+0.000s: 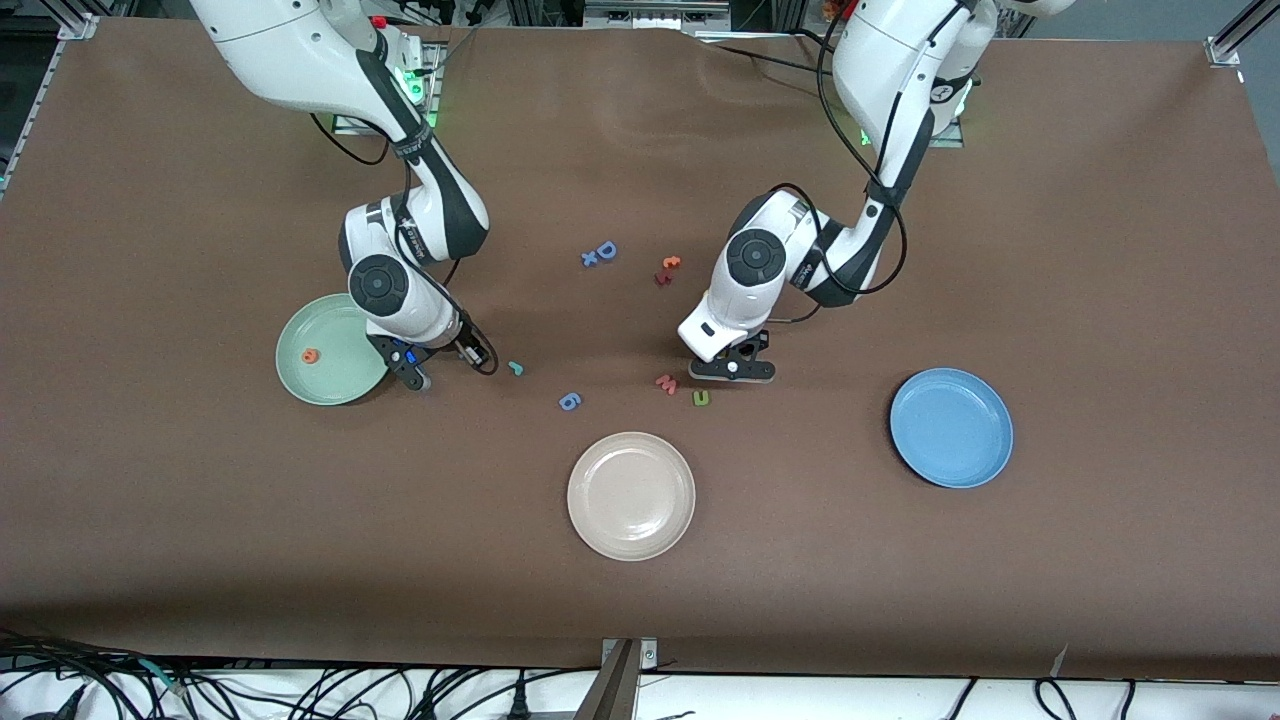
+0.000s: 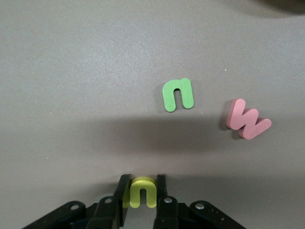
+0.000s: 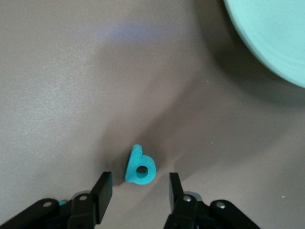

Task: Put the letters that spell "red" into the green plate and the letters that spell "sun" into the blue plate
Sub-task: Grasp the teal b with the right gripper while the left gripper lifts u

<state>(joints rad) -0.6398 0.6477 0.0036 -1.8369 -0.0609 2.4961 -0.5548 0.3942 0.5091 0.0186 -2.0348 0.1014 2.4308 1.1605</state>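
So right now both arms are down at the desk working their own letters. The left tool is clamped shut on the yellow arch, the letter pinched across its two legs with the arch's open end pointing back toward the wrist. It's low over the middle of the desk, just next to the pink w and the dark green arch. The blue plate lies off toward the left arm's end of the desk and a bit nearer the front edge, so I'd say that's the direction this carry needs, and the left arm is clearly the closer one for it. The right tool is open, fingers standing either side of the teal d but not touching it yet; the d sits just ahead of the fingertips, its stem tipped slightly off the line between them. It's right beside the rim of the green plate, which already has the orange e in it. The little teal r is still out on the desk.
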